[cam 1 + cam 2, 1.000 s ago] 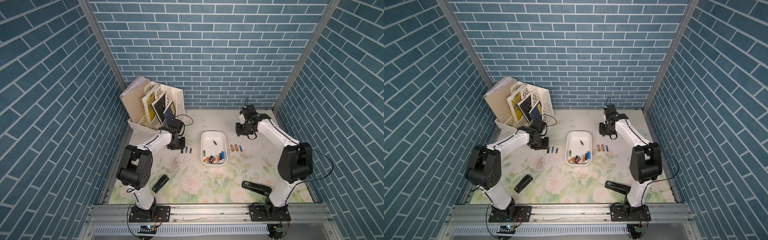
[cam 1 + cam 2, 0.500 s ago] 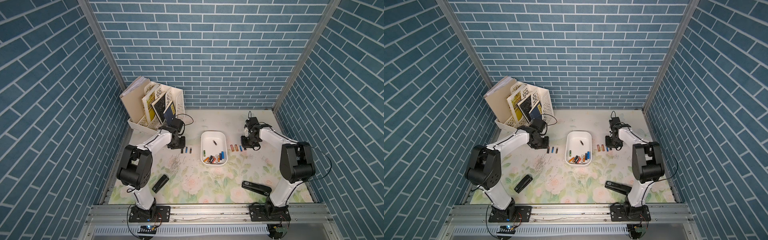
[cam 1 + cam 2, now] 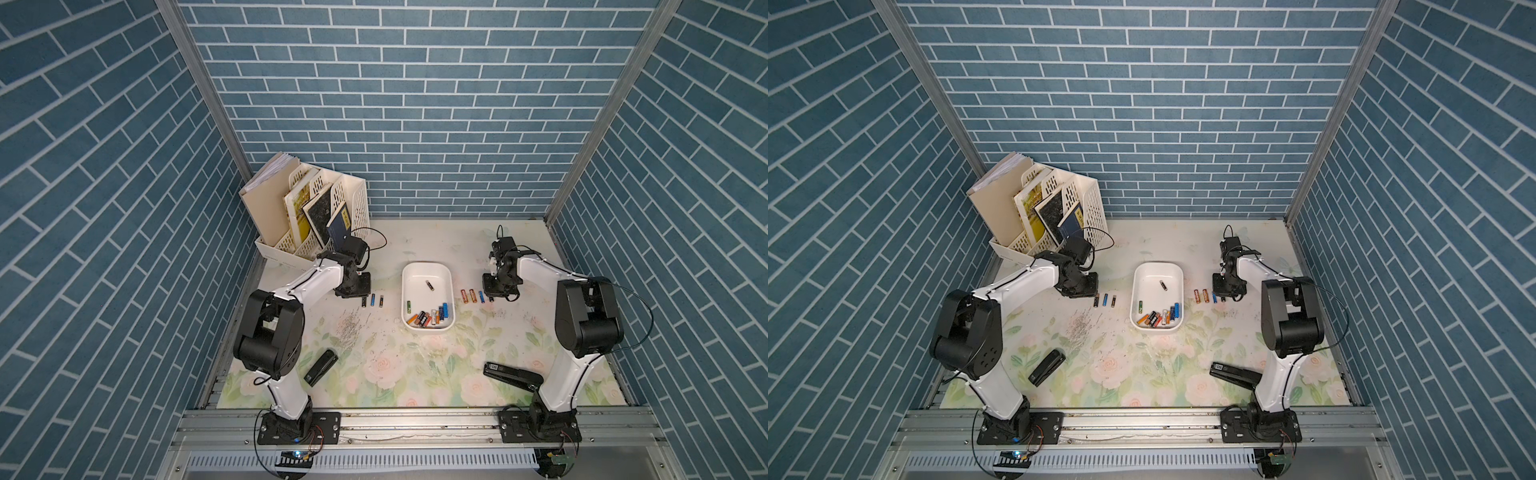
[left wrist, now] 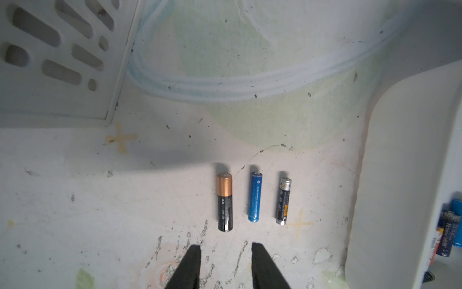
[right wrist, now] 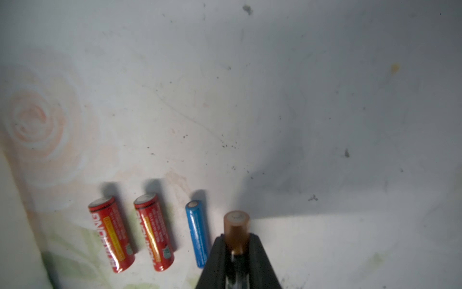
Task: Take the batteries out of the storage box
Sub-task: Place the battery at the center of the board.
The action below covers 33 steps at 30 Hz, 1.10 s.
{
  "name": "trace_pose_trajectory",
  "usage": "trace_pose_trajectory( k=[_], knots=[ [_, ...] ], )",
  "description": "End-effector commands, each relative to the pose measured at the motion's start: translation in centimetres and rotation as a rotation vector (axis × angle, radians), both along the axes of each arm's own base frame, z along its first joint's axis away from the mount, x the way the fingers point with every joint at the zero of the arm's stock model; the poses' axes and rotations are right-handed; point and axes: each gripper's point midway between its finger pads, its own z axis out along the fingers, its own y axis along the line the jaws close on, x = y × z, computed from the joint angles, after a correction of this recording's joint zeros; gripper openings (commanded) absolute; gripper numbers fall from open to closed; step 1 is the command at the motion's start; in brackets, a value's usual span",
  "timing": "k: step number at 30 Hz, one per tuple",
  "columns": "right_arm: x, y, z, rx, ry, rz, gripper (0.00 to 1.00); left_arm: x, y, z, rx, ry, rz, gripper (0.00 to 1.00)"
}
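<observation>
The right end effector [image 5: 236, 240] is closed around one copper-topped battery [image 5: 236, 221], just right of three lying batteries [image 5: 152, 235]. Bare surface [image 5: 350, 125] spreads further right. The left end effector [image 4: 226, 247] stands partly open and empty beside three more batteries [image 4: 255, 197]. Between the rows, the storage box [image 3: 427, 267] holds roughly ten, mostly at its near wall.

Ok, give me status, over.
Left gripper open, empty. Right gripper shut on copper-top battery, beside placed row. Storage box holds more batteries. Nothing blocking.
</observation>
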Motion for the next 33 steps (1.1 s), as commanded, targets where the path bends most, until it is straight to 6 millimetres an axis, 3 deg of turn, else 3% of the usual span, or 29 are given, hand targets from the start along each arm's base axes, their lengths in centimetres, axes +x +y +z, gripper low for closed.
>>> trace_pose_trajectory(
  k=[1,33],
  knots=[
    [-0.1,-0.5,-0.8,-0.018,0.013,0.022,0.16,0.1,0.0,-0.2,0.007,0.014,-0.005,0.39],
    [-0.4,-0.7,-2.3,-0.026,0.048,0.029,0.21,0.0,0.0,-0.4,0.013,0.018,-0.006,0.39]
  ],
)
